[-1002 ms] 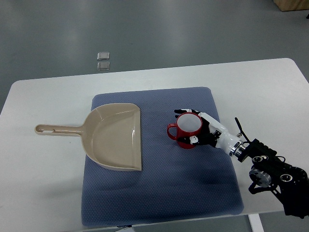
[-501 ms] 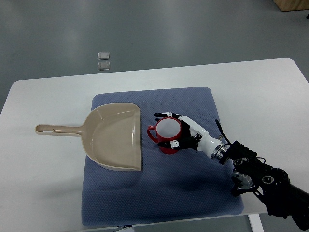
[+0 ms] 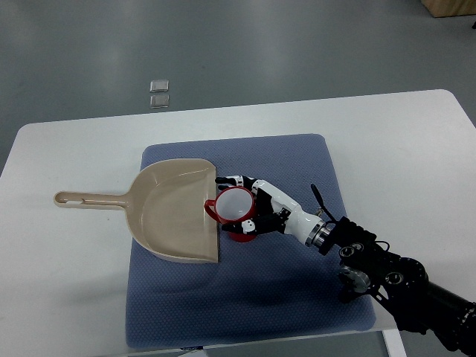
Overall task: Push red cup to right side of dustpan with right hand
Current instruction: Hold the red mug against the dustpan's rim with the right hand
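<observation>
Nearest the camera, the robot's black jointed right arm [image 3: 394, 282] comes in from the lower right corner and reaches up and left across the dark blue textured mat [image 3: 245, 297]. At its end the white and black fingered right hand [image 3: 260, 212] is curled around the glossy red cup with the white inside [image 3: 234, 213]: 1 set of fingers wraps the cup's far side and the thumb presses against its near side, so the hand cups the mug closely rather than lying flat or spread.

The red cup leans to the left on the mat, its small handle pointing left and touching the straight open edge of the beige plastic dustpan [image 3: 175, 212]. The cup sits at the dustpan's right side, roughly level with the middle of that edge.

The dustpan lies flat, its scoop on the mat and its long handle with a hanging slot stretching left onto the white table [image 3: 67, 297].

Beyond the table's far edge, 2 small pale square tiles [image 3: 158, 93] lie on the grey floor [image 3: 297, 44].
</observation>
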`<move>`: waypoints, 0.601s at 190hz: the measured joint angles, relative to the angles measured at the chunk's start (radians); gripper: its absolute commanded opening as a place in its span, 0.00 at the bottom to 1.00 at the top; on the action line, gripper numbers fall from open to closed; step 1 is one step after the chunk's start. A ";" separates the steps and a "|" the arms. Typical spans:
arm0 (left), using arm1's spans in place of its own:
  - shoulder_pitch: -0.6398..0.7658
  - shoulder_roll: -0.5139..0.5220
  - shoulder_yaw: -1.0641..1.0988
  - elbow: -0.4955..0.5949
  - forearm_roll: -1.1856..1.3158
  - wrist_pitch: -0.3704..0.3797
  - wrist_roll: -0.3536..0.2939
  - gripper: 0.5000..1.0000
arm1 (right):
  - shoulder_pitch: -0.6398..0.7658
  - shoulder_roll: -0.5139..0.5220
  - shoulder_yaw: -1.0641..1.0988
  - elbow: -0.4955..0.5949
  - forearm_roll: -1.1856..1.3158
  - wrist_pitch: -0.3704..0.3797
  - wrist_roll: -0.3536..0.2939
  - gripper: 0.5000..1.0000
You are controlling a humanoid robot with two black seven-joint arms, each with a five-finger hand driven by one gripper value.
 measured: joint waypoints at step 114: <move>0.000 0.000 0.001 0.000 0.000 0.000 0.000 1.00 | 0.002 -0.042 0.021 0.014 0.020 0.024 0.000 0.86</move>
